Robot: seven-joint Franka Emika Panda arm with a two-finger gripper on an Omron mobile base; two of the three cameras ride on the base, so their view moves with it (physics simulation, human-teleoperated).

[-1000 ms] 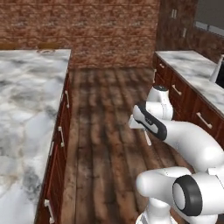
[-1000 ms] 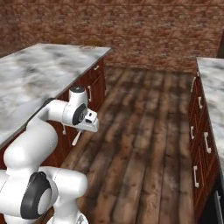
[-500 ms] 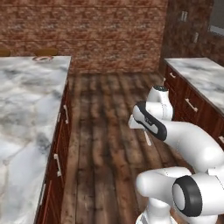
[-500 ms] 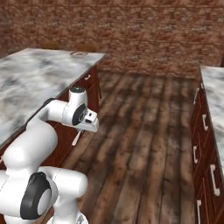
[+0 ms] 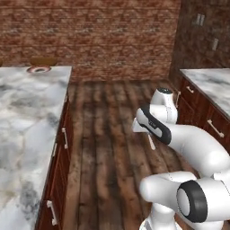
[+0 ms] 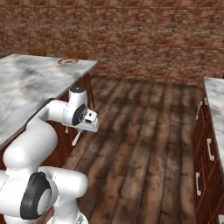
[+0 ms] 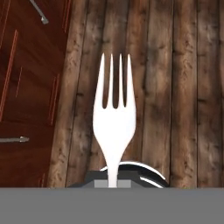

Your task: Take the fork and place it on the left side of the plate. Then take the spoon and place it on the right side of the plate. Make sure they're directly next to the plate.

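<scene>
My gripper [image 7: 113, 183] is shut on the handle of the pale fork [image 7: 114, 124], whose tines point away from the hand over the wooden floor. From the base views the fork [image 5: 152, 143] hangs below the hand, and the fork [image 6: 76, 138] shows beside the island's cabinet front. The plate [image 5: 38, 69], red-rimmed, lies at the far end of the marble island; in the right base view the plate [image 6: 68, 61] sits near the island's far corner. The spoon is out of view.
The marble island [image 5: 27, 117] runs along the left, with dark wood drawers and metal handles [image 7: 13, 140] below. A second counter [image 6: 214, 94] stands on the right. Plank floor [image 6: 144, 144] lies between them, a brick wall behind. Brown chair backs [image 6: 78, 54] rise past the island.
The whole picture has shifted: the base has driven on, and the island's far end with the plate now looks nearer. The fork stays gripped and the arm's pose is unchanged.
</scene>
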